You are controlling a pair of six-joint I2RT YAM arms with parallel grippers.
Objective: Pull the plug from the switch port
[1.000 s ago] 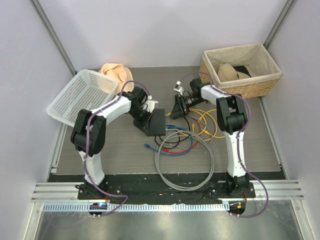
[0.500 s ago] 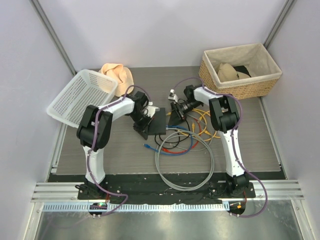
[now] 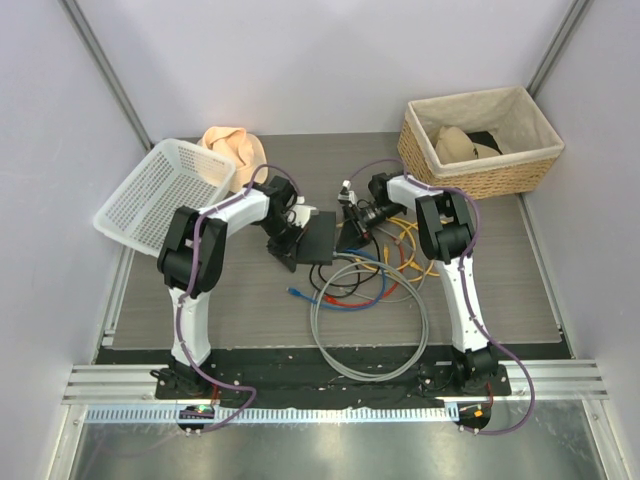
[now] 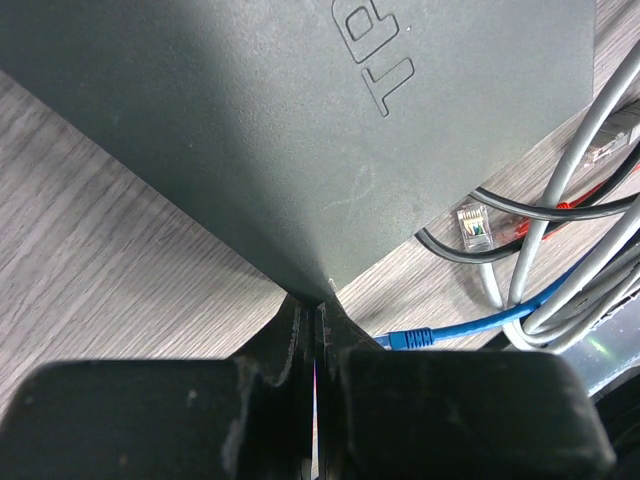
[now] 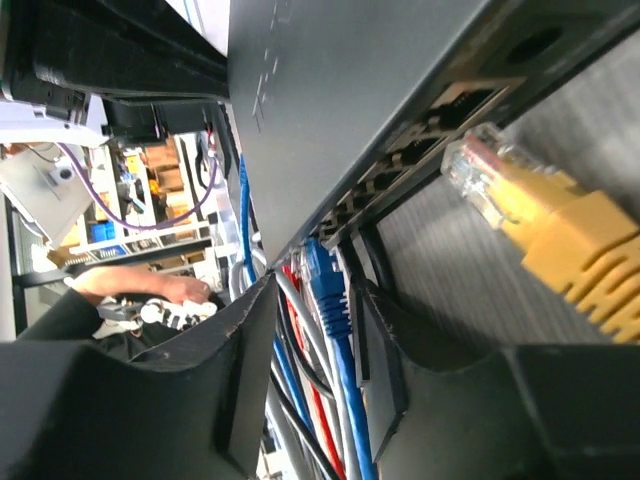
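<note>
Our open right gripper (image 5: 315, 290) straddles the blue plug (image 5: 328, 300) in the switch (image 5: 330, 80); our closed left gripper (image 4: 313, 310) meets the switch's corner.

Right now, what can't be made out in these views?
- Top external: occupied ports of the switch, too small, partly behind the right end effector.
- Left wrist: whether the left end effector grips the switch; its corner overlaps the fingers.
- Right wrist: whether the blue plug sits fully in its port; shadow hides the joint.
</note>
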